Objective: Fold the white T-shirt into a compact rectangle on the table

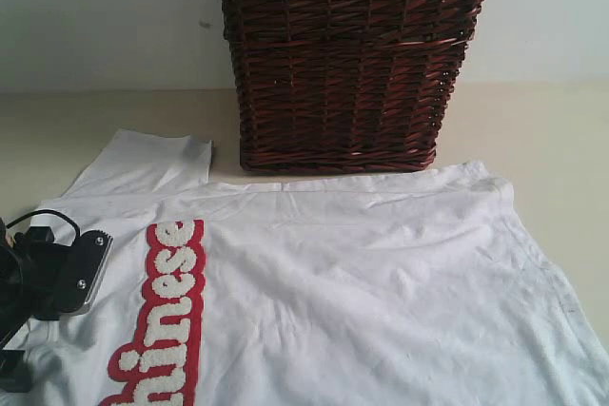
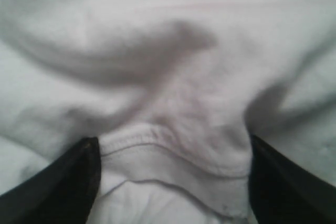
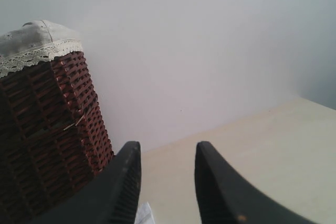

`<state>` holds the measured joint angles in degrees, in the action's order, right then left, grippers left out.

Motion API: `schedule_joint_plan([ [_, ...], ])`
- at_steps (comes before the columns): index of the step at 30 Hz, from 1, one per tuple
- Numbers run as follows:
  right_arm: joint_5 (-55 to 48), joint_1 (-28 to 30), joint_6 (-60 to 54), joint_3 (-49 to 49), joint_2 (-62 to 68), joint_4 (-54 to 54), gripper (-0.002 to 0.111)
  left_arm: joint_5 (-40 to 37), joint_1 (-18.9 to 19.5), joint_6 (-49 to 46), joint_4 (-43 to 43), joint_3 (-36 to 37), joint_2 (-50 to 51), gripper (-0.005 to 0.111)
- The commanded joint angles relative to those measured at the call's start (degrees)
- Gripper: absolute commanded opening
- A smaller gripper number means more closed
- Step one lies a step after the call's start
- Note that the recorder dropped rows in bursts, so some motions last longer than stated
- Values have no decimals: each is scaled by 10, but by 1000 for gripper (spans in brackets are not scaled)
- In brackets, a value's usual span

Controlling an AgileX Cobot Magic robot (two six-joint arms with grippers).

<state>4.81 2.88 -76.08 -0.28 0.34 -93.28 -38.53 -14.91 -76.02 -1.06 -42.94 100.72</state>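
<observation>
The left gripper (image 2: 172,145) has its black fingers (image 2: 63,187) wide apart, with a hemmed fold of the white T-shirt (image 1: 362,292) bunched between them. The right gripper (image 3: 168,149) is raised, its jaws parted and empty, facing the wicker basket (image 1: 352,64) and wall. The shirt lies spread flat on the table (image 1: 552,140), its red-outlined lettering (image 1: 166,311) beside the left gripper and the basket behind it.

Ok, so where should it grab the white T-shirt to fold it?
Probably the thick stitched edge of the white T-shirt under the left gripper, coming down from above. The shirt lies flat on the table, so fingers can't slide under it. That edge is puckered up between the gripper's spread fingers, making a ridge to pinch.
</observation>
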Motion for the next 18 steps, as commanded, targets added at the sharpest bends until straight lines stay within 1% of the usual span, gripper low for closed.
schedule_joint_plan([
  [1, -4, 1, -2, 3, -3, 3, 35, 4, 1, -3, 4, 2, 13, 72],
  [3, 12, 1, -32, 3, -3, 17, 35, 4, 1, -3, 4, 2, 13, 72],
  [6, 29, 1, -110, -23, 75, 60, 35, 4, 1, -3, 4, 2, 13, 72],
  [9, 46, -2, -207, -79, 221, 108, 35, 4, 1, -3, 4, 2, 13, 72],
  [11, 54, -2, -271, -122, 320, 112, 35, 4, 1, -3, 4, 2, 13, 72],
  [13, 88, -2, -344, -171, 422, 111, 35, 4, 1, -3, 4, 2, 13, 72],
  [15, 154, -2, -357, -227, 501, 91, 35, 4, 1, -3, 4, 2, 13, 72],
  [18, 232, -2, -300, -304, 580, 34, 35, 4, 1, -3, 4, 2, 13, 72],
])
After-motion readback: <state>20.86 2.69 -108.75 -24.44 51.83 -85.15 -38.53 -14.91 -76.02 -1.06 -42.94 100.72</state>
